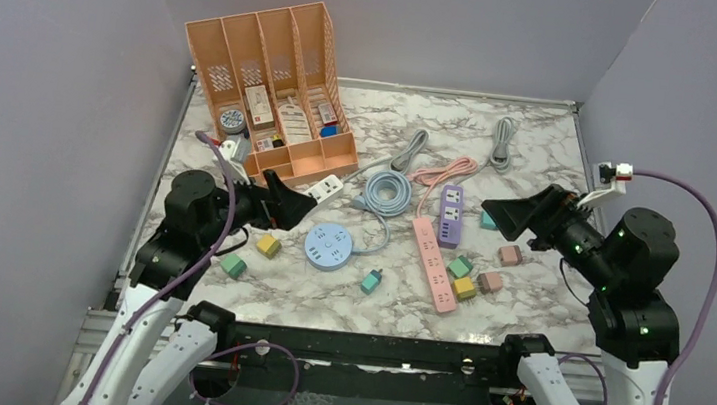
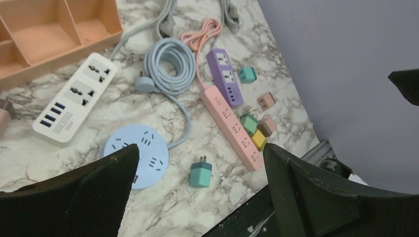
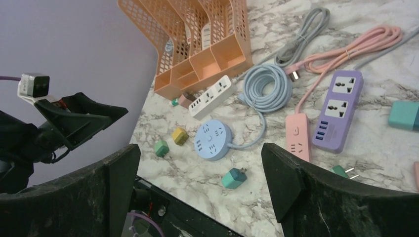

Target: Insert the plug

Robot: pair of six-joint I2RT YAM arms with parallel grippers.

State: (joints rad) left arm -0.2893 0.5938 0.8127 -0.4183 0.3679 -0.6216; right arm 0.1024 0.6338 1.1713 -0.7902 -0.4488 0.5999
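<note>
Plug (image 2: 200,174), as I read the task, is the teal cube lying on its side on the worktop (image 2: 29,163), just beside the round socket (image 2: 137,163) and apart from the pink strip (image 2: 231,127). Other coloured cubes (image 1: 465,287) lie about, so the choice is my guess. My left gripper (image 2: 197,148) and my right gripper (image 3: 200,148) both hover spread wide, holding nothing, and the left one is the nearer. I would bring the left down and pinch the plug across two flat opposite faces, well clear of the prongs (image 2: 201,159). These look like two short metal blades and point along the worktop, so the body must be tipped until they face down. The cube looks like smooth matte plastic with rounded corners and might slip or twist between my pads, so a square, centred grip matters. The socket is a flat pale-blue disc with groups of slots on its top face. It seems light and sits on slick, marble-patterned laminate, so it may skate under a push. I would steady its rim with the right gripper. Its cable (image 2: 168,64), thick, rubbery and coiled, could also tug it. Then I would line the blades up with one slot pair and press straight down.
</note>
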